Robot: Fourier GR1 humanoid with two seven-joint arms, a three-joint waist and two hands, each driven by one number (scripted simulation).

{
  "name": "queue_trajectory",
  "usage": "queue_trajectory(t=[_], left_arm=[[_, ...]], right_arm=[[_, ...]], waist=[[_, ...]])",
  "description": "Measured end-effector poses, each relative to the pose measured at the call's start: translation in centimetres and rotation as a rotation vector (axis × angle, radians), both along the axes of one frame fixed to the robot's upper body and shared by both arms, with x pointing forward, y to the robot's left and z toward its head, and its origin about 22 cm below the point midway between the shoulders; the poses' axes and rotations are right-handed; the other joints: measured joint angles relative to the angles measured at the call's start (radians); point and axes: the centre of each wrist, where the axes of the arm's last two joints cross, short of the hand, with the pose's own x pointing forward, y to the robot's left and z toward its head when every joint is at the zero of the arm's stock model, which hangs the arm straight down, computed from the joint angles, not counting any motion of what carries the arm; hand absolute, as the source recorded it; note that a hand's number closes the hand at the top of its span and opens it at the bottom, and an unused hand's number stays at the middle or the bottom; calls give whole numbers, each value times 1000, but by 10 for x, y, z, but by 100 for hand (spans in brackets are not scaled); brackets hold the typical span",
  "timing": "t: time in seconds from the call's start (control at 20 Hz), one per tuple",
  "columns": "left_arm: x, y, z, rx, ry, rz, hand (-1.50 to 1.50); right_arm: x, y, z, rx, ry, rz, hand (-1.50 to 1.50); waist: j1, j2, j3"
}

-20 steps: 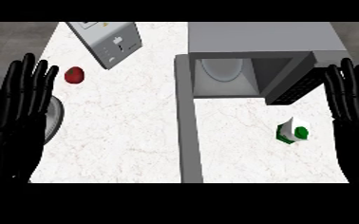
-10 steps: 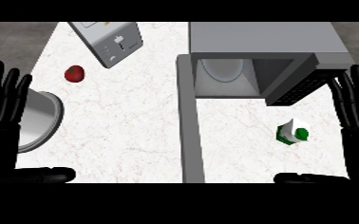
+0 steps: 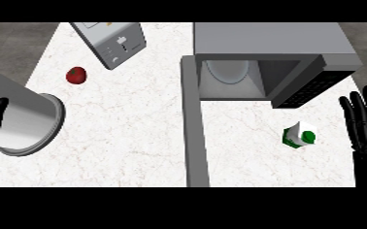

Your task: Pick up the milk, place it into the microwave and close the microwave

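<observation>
At the far left edge only a dark sliver of the left hand (image 3: 3, 110) shows, just beside a large grey cylinder standing upright on the counter (image 3: 129, 136); whether its fingers are spread or curled I cannot tell. Further in sit a red tomato (image 3: 76, 75) and, behind it, a grey appliance (image 3: 109, 42). Right of centre stands the microwave (image 3: 272, 41), its door (image 3: 195, 126) swung fully open toward the viewer and the cavity exposed. The milk (image 3: 299, 136), a small white carton with a green patch, probably stands upright on the counter in front of the cavity, right of the door. At the right edge the right hand (image 3: 356, 123) is up, fingers straight and spread, holding nothing. The carton lies to that hand's left, so the right hand is by far the nearer one for the pick.
</observation>
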Motion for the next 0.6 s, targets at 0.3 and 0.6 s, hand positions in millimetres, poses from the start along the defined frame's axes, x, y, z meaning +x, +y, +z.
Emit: queue_trajectory(t=[0.3,0.6], left_arm=[[-26,18,7,-5,2,-7,-150],[-38,21,7,-1,2,-6,-150]], right_arm=[[5,-3,-19,-1,56,-57,-150],[13,-23,-51,-2,94,-71,-150]], waist=[[3,0,0],[2,1,0]])
